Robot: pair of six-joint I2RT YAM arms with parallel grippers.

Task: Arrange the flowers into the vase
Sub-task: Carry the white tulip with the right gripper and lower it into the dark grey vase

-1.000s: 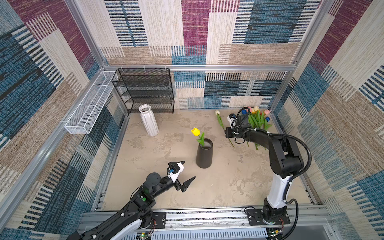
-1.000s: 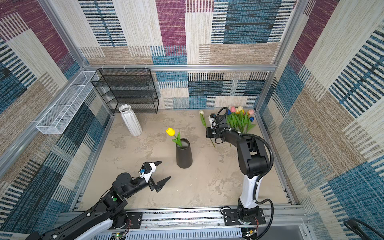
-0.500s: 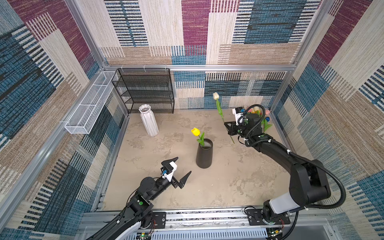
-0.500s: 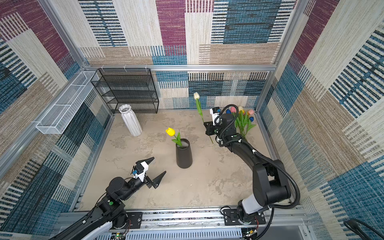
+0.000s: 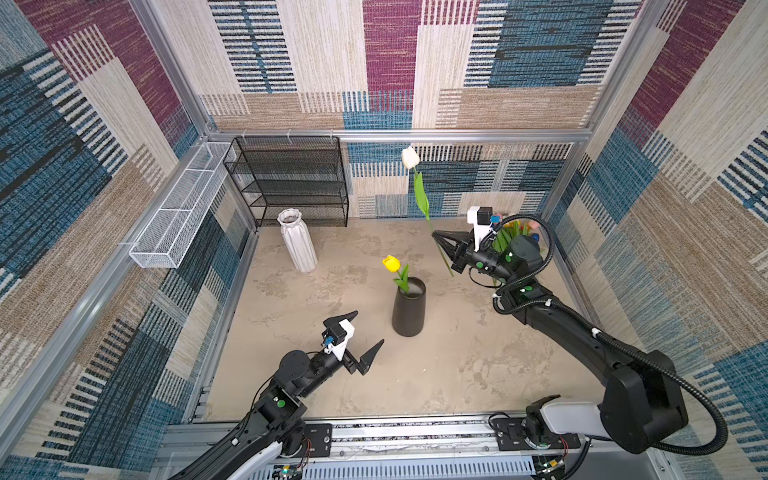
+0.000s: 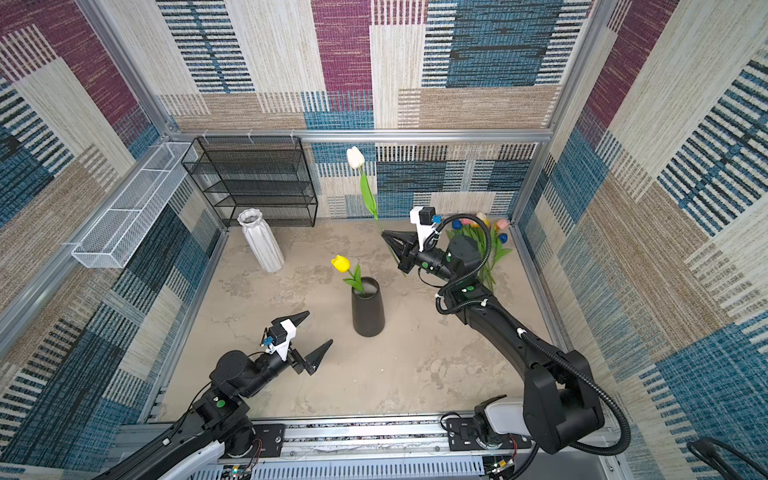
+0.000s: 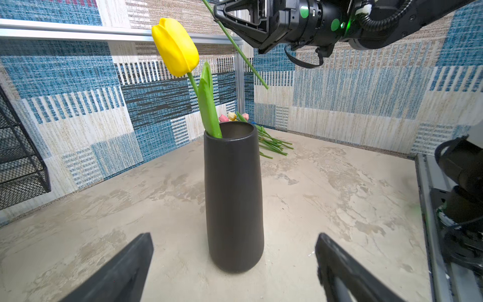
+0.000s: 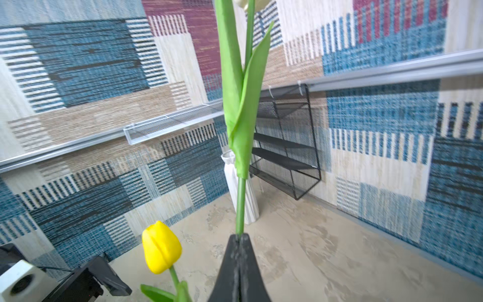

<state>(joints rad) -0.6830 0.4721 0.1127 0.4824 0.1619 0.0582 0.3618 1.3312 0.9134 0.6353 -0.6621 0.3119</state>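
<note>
The cream-white tulip (image 5: 421,196) hangs in the air just right of the black vase (image 5: 408,311). Its head is up and its stem slants down, with the cut end above the vase mouth and short of it. The right gripper (image 5: 435,235) is clamped tight on the stem low down, probably so the free end can be steered into the opening. A yellow tulip (image 5: 391,264) already stands in the vase. The other tulips (image 6: 492,249) lie heaped behind the vase. In front of it the left gripper (image 5: 369,327) waits, spread wide and empty, perhaps to steady it.
</note>
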